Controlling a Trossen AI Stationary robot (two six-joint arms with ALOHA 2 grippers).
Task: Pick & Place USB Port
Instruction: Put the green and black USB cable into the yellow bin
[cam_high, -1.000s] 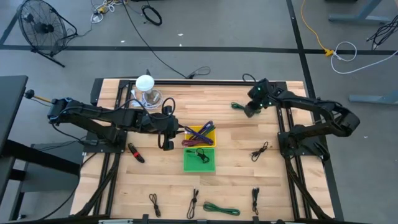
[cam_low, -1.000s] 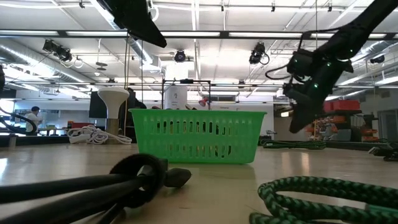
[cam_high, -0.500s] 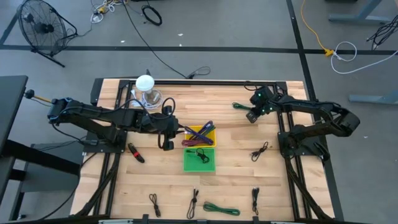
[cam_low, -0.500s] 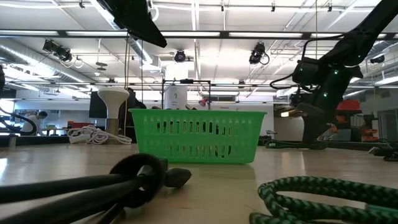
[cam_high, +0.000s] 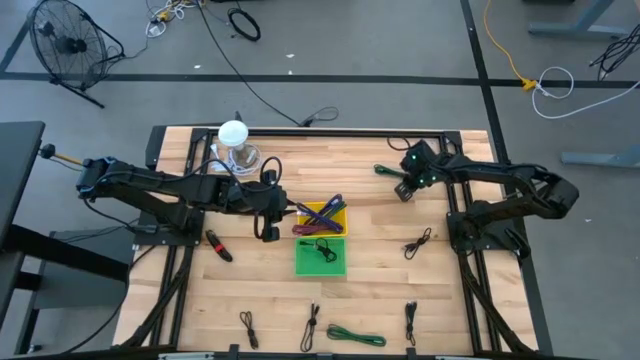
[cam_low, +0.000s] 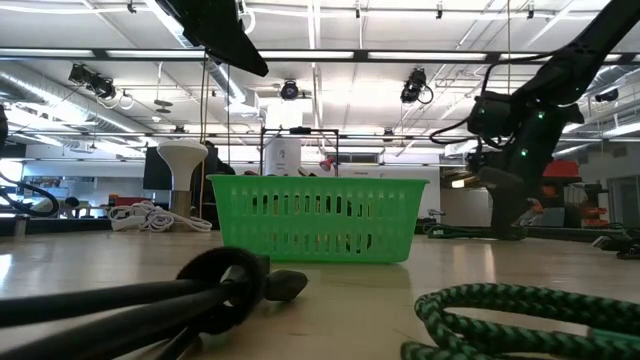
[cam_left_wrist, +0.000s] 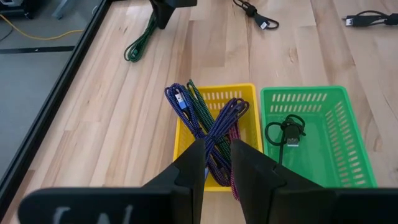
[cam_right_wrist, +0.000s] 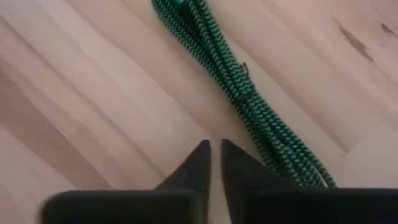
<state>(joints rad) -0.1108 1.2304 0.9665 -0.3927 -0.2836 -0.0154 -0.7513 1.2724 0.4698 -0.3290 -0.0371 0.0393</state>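
A green braided cable (cam_high: 385, 171) lies bundled on the table's far right part; in the right wrist view the cable (cam_right_wrist: 242, 93) runs just ahead of my fingers. My right gripper (cam_high: 403, 189) (cam_right_wrist: 215, 155) is low over the table beside the cable's near end, fingers shut. A yellow basket (cam_high: 335, 226) holds several braided cables, and a green basket (cam_high: 305, 266) next to it holds a black cable. My left gripper (cam_high: 272, 222) (cam_left_wrist: 217, 162) waits part open, to the left of the yellow basket. My right gripper points down from above, its shut fingertips (cam_right_wrist: 200, 155) right beside the green cable's bundle (cam_right_wrist: 267, 140), which lies flat on the table. I cannot tell whether they touch it.
A white-topped stand (cam_high: 233, 140) is at the far left. A red and black pen (cam_high: 218, 245) lies left of the baskets. Black cables (cam_high: 418, 243) (cam_high: 247, 327) (cam_high: 311, 327) (cam_high: 411, 322) and another green cable (cam_high: 355, 336) lie right of the baskets and toward the near edge.
My right gripper has come down from above the table's far right part to just over the wood beside the green cable. The cable has not moved.
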